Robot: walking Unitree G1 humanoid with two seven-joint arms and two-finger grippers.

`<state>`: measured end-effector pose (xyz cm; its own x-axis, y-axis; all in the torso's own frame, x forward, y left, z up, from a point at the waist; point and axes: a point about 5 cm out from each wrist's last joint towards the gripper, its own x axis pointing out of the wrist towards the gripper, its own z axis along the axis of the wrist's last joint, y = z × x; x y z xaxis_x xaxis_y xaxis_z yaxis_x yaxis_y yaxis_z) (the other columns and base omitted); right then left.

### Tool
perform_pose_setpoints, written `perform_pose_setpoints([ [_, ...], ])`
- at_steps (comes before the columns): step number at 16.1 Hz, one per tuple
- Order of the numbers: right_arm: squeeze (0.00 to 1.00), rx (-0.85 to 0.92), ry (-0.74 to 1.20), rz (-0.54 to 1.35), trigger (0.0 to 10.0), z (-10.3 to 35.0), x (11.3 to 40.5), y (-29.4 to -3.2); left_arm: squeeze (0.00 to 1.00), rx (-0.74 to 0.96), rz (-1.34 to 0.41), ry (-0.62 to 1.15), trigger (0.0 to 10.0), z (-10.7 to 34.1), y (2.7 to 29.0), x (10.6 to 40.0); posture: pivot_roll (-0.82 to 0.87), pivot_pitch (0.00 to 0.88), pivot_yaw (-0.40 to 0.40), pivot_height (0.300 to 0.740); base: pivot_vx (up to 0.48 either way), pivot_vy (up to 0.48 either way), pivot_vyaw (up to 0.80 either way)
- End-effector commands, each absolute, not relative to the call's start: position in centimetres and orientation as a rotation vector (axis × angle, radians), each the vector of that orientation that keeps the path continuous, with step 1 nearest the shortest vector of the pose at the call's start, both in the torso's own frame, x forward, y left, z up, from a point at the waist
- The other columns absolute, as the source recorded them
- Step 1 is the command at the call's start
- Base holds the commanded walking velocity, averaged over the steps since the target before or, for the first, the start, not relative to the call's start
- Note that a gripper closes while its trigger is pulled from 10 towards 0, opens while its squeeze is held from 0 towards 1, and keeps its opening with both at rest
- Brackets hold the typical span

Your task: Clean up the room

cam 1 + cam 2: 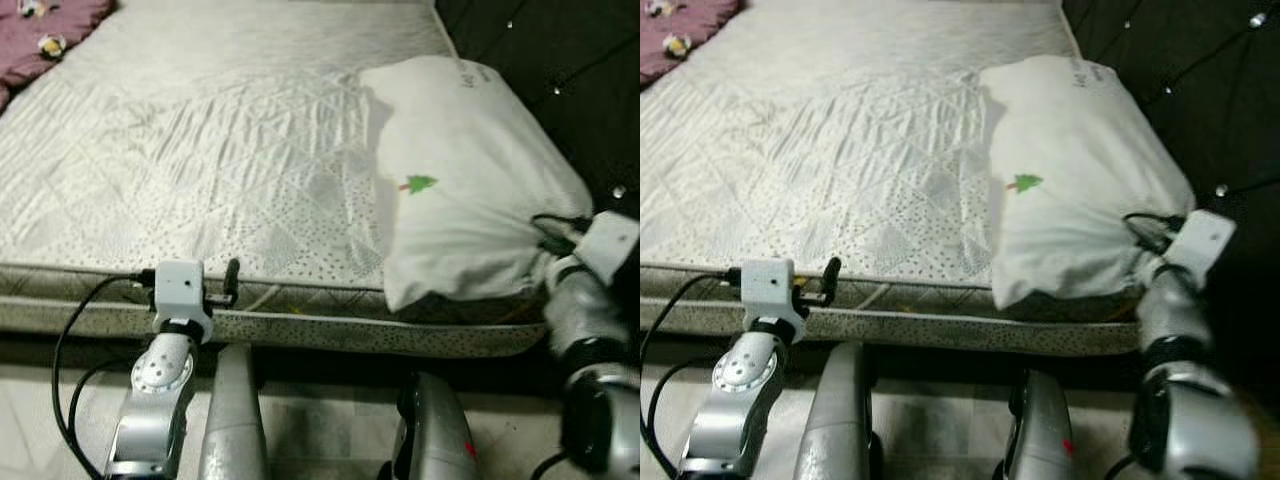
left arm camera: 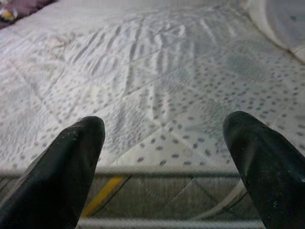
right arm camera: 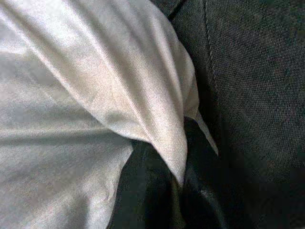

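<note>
Bed point(image 1: 200, 150) in front, bare quilted mattress point(image 2: 157, 95) with dotted pattern, edge piping running across just ahead of the robot.

Pillow point(image 1: 460, 180): white, small green tree print on it, lying at the right side of the mattress, near corner hanging over the front edge. Its right side butts against a dark padded headboard point(image 1: 560, 60).

Right hand point(image 3: 157, 191): at the pillow's near right corner, wedged between pillow and headboard. Wrist view shows a fold of the white pillow fabric point(image 3: 119, 86) coming down to a point right at the black fingers, dark upholstery beside it. Fabric looks pinched between the fingers, so hand closed on the pillow corner. From the head views the fingers show beside the wrist housing point(image 1: 600, 245).

Left hand point(image 2: 162, 157): level with the front edge of the mattress, left of centre, fingers point(image 2: 62, 167) spread wide, nothing between them. Wrist view looks across the mattress surface over the edge piping; a yellow tag or stripe shows on the mattress side.

Purple blanket point(image 1: 45, 40) at the far left corner of the bed, with small cartoon figures printed on it, too small to identify.

Floor point(image 1: 320, 430) below is light tile.
</note>
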<state>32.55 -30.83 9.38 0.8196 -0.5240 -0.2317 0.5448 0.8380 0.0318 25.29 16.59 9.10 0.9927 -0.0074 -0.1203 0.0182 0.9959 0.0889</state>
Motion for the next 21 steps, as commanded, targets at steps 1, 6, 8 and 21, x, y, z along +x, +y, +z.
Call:
perform_pose_setpoints([
  [1,0.00,0.096,0.274,-0.526,0.0,7.5,32.0,-29.0,0.00,0.102,-0.026,0.112,10.0,9.5,16.6,25.4,0.06,0.000,0.011,0.529,0.000,0.000,0.00],
  [6,0.00,0.107,0.297,-0.422,0.0,6.2,31.8,-25.7,0.00,0.103,-0.026,0.113,10.0,9.5,16.5,25.4,0.08,0.000,-0.002,0.529,0.000,0.000,0.00],
  [8,0.00,0.169,0.301,-0.405,0.0,6.6,32.6,-24.9,0.00,0.104,-0.021,0.114,10.0,9.5,16.7,25.3,0.08,0.000,-0.006,0.529,0.000,0.000,0.00],
  [21,0.00,0.112,0.130,-0.507,0.0,18.5,37.0,-32.2,0.00,0.099,0.004,0.103,10.0,9.7,16.8,25.4,0.10,0.000,-0.022,0.529,0.000,0.000,0.00],
])
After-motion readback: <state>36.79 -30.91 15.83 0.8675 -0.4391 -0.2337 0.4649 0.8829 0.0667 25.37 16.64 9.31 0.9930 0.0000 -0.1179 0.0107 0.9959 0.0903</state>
